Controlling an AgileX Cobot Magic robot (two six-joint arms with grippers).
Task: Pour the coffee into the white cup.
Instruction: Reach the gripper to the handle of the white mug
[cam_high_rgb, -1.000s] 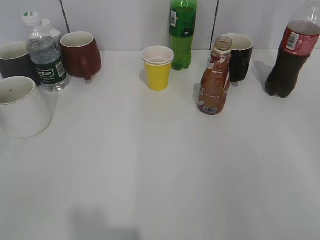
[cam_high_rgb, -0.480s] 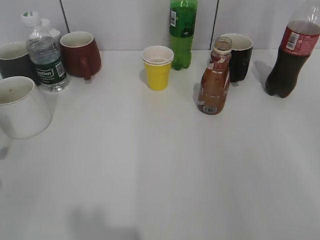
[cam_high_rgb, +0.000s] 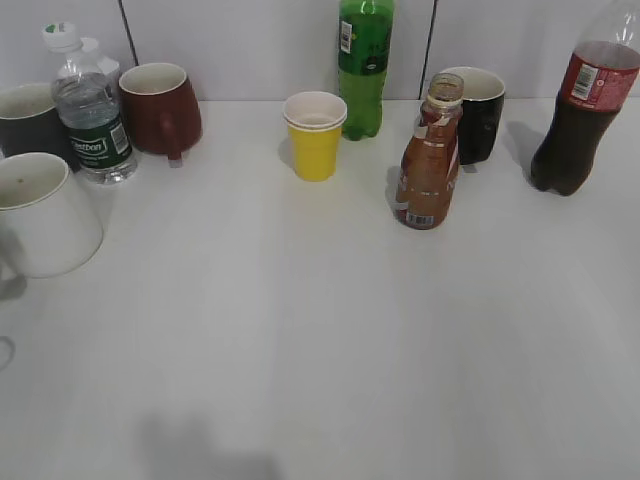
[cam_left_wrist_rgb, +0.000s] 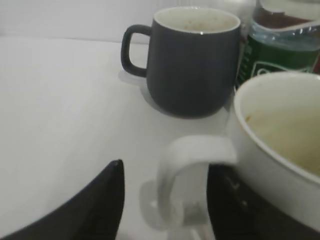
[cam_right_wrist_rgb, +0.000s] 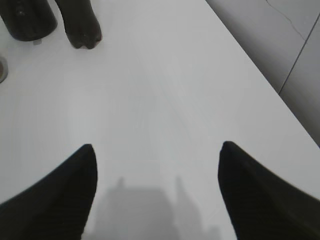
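Observation:
The coffee bottle, curvy with an orange-brown label, stands upright right of centre, its cap seemingly off. The white cup stands at the left edge, empty. In the left wrist view the white cup fills the right side. My left gripper is open, one finger on each side of the cup's handle, with gaps on both sides. My right gripper is open and empty over bare table. Neither gripper shows in the exterior view.
A dark grey mug, a water bottle and a maroon mug stand behind the white cup. A yellow paper cup, a green soda bottle, a black mug and a cola bottle line the back.
A shadow has grown on the table at the left edge beside the white cup. The cup and bottles have hardly moved.

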